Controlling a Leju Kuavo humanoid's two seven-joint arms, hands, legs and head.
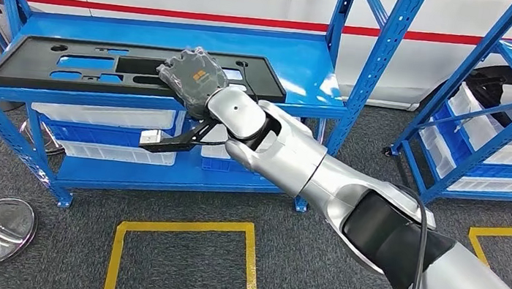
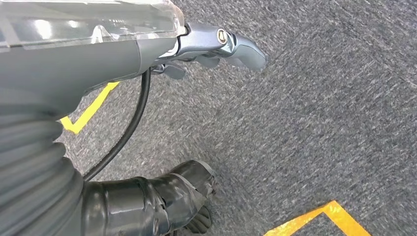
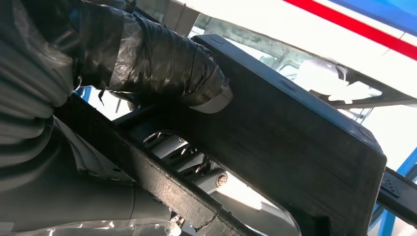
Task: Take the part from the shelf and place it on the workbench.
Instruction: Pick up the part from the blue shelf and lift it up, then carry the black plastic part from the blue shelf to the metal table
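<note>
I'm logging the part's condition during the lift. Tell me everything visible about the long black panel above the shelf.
The black panel is a long, flat, matte plastic-looking plate pierced by several rectangular cutouts and small round holes. It is held just above the front of the blue shelf's top deck, nearly spanning its width. The right hand holds its right-of-centre section; the right wrist view shows a taped thumb pressed on one face and fingers behind a cutout.

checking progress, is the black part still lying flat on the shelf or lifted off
Lifted off the blue shelf: the black part is just above its top level, with the right robot hand gripping its front edge.
</note>
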